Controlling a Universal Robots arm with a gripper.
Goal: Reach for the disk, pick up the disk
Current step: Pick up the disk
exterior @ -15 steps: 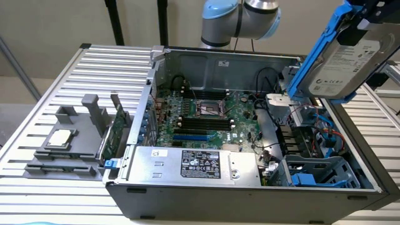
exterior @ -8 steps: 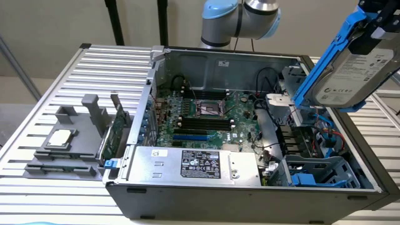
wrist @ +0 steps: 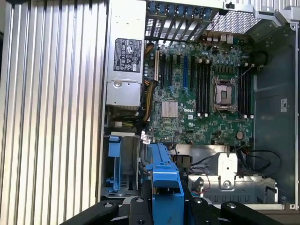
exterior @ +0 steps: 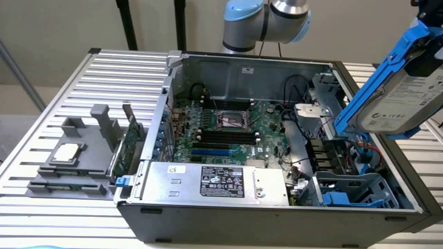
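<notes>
The disk (exterior: 401,98), a silver-grey hard drive with a white label and bright blue side rails, hangs tilted in the air above the open computer case's (exterior: 277,212) side on the exterior view's right. My gripper (exterior: 424,57) is shut on its upper part. In the wrist view the blue rail of the disk (wrist: 166,180) sits between my gripper's (wrist: 168,208) black fingers (wrist: 140,208), high over the case's drive cage.
The motherboard (exterior: 229,129) lies inside the case, with a silver power supply (exterior: 215,181) bearing a black label in front of it. A blue drive bay (exterior: 346,194) sits under the disk. A grey fixture (exterior: 69,166) holding a small silver chip rests on the ribbed table (exterior: 41,223).
</notes>
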